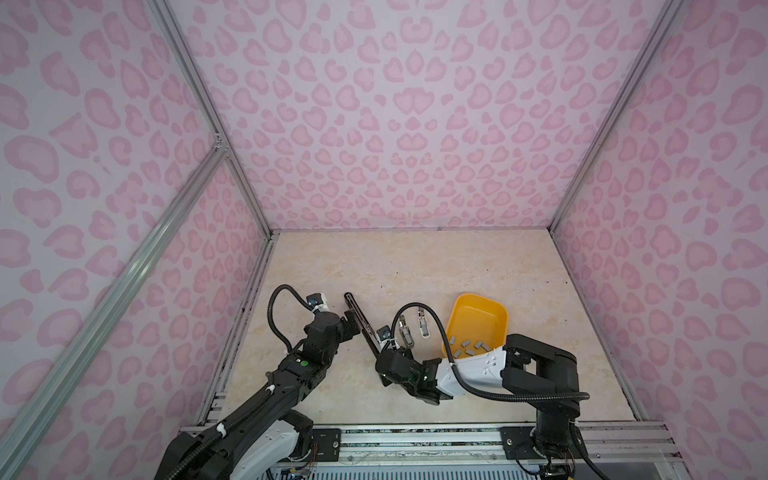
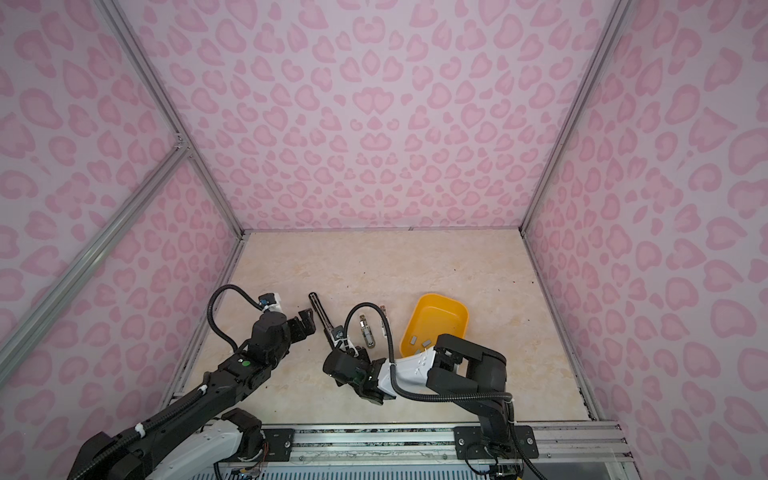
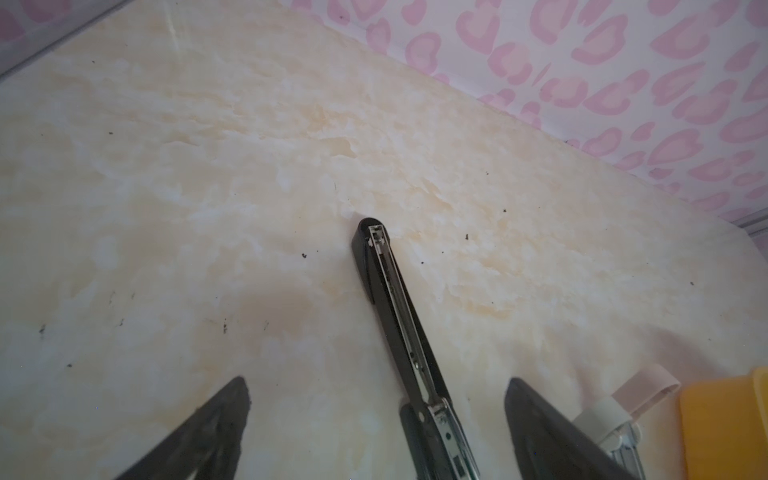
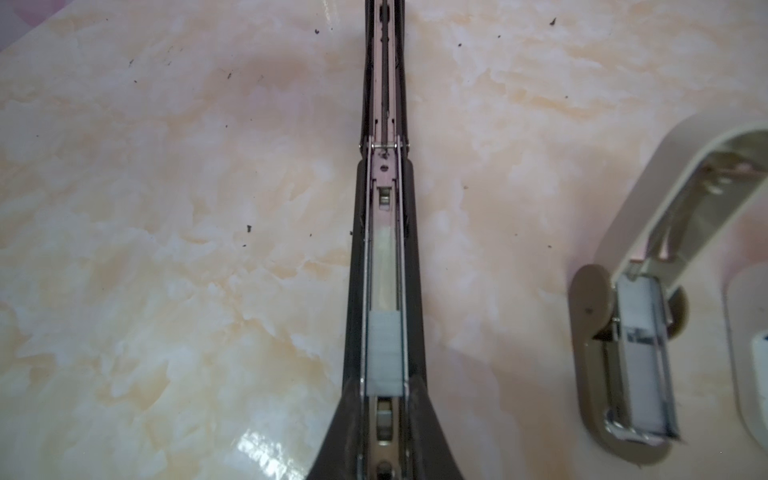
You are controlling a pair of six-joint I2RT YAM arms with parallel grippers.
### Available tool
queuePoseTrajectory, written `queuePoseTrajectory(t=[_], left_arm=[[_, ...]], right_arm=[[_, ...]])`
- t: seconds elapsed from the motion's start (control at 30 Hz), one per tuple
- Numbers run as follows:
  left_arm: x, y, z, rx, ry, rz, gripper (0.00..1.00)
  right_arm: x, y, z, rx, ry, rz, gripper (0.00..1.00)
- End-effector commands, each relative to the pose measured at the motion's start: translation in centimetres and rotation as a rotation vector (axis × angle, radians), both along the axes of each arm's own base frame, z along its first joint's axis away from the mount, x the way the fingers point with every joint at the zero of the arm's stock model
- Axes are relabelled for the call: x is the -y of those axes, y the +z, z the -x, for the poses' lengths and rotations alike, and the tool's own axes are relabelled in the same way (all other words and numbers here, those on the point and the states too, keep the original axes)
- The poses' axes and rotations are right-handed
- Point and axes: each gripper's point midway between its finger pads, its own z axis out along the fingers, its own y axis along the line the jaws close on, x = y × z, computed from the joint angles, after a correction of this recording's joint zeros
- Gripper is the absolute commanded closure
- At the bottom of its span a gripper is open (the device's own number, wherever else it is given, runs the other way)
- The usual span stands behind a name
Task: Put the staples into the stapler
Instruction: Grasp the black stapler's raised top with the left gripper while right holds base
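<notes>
No legible text, brand, number or sign is found in any view. Nothing readable is seen on the black stapler (image 4: 384,249). A small dark-blue mark is noted on the white stapler (image 4: 744,374) at the frame edge of the right wrist view. It is cut off and too blurred to be read.

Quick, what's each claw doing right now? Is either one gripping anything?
Left gripper: open wide, holding nothing.
Right gripper: closed on the black stapler, its fingers pinching both sides of the metal rail.
</notes>
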Motion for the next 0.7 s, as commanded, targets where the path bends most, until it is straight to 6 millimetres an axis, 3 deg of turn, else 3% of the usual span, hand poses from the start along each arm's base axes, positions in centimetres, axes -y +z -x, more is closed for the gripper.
queuePoseTrajectory(t=[0.0, 0.13, 0.27, 0.67], left_arm=[[1.3, -0.1, -1.3, -0.007, -0.035, 0.102, 0.04], [2.5, -1.5, -1.9, -0.074, -0.070, 0.149, 0.06], [4.4, -1.3, -2.9, -0.062, -0.132, 0.209, 0.06], [5.7, -4.9, -4.7, -0.169, -0.117, 0.301, 0.09]], right_arm=[[-0.4, -0.1, -0.2, -0.037, -0.018, -0.046, 0.92], [-0.6, -0.5, -0.5, -0.123, -0.033, -0.145, 0.96], [-1.0, -0.8, -0.4, -0.145, -0.025, -0.158, 0.98], [-0.4, -0.8, -0.2, -0.123, -0.031, -0.116, 0.99]])
